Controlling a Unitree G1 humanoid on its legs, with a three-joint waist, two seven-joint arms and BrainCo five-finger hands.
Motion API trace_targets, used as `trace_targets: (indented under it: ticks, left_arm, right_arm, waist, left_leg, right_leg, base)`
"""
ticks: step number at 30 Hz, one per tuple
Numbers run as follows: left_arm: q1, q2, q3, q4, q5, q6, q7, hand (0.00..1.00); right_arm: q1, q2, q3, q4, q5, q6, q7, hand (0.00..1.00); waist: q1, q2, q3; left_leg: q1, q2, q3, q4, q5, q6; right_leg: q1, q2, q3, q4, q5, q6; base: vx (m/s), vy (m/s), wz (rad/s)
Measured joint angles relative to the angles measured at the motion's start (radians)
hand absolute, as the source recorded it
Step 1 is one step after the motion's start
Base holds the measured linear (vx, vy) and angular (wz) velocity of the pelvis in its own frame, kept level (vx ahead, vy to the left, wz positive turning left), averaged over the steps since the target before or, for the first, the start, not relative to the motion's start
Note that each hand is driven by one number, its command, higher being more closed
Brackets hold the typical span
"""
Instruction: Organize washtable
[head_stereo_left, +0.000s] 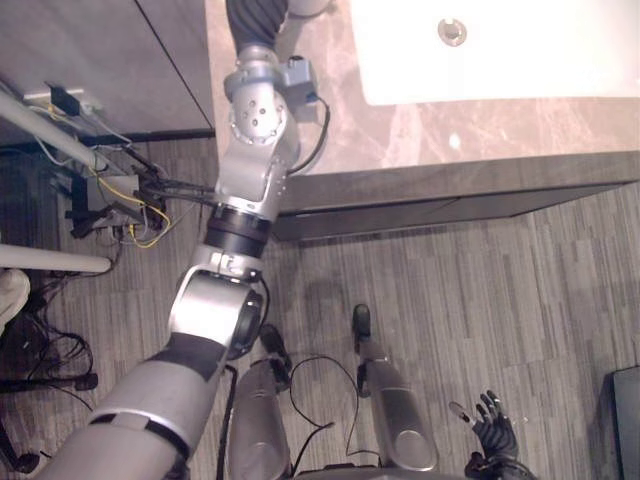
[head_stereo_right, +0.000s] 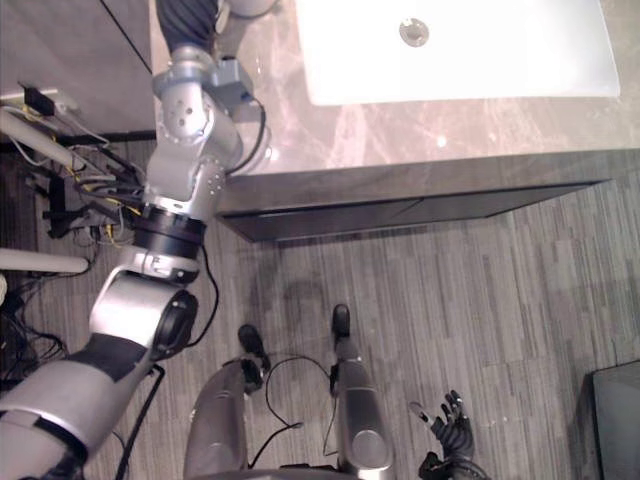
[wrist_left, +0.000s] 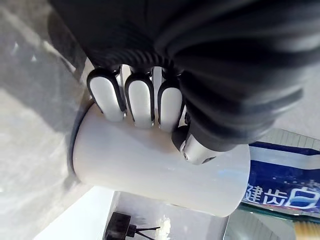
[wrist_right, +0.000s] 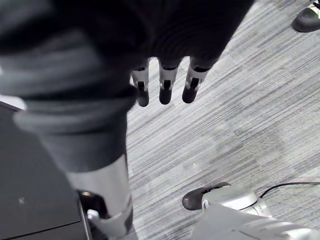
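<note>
Cup (wrist_left: 150, 165) in left hand (wrist_left: 141, 100)

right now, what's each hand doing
left hand: shut on a white cup
right hand: open, holding nothing

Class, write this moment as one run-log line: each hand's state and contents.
left hand: shut on white cup at marble counter | right hand: open, low above floor | blue toothpaste pack: beside cup

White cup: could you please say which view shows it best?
The left wrist view: the white cup is close up, the left robot hand curled round it. The eye views show that arm stretched over the countertop.
</note>
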Motion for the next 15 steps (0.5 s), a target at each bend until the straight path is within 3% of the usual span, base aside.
trace_targets:
  ticks: [9, 11, 15]
  left_arm:
    - [0.111, -0.001, -0.009, -0.014, 0.0, 0.002, -0.023, 1.0]
    - [0.159, 0.005, -0.031, -0.085, 0.004, 0.004, -0.024, 1.0]
    - [0.401, 0.094, -0.117, -0.394, 0.084, 0.005, -0.046, 1.0]
  right_arm:
    - [0.0, 0.002, 0.008, 0.009, 0.0, 0.001, 0.002, 0.0]
    - [0.0, 0.005, 0.015, 0.001, 0.0, 0.002, 0.004, 0.0]
    - [0.005, 0.02, 0.061, -0.017, -0.004, 0.003, 0.024, 0.0]
  waist:
    - [0.003, 0.02, -0.065]
    - [0.004, 0.022, -0.067]
    - [0.012, 0.043, -0.094]
  left_leg:
    - [0.026, 0.0, -0.003, -0.009, -0.001, 0.002]
    - [0.05, -0.004, -0.005, -0.019, -0.001, 0.001]
    - [0.135, -0.018, -0.015, -0.062, 0.003, -0.004]
  right_leg:
    - [0.026, 0.0, -0.002, 0.0, -0.001, 0.0]
    - [0.048, -0.002, -0.006, 0.0, -0.005, -0.001]
    - [0.112, -0.011, -0.024, 0.028, -0.043, -0.003]
  base:
    - [0.01, 0.006, 0.0]
    - [0.01, 0.02, 0.07]
    - [0.05, 0.009, 0.15]
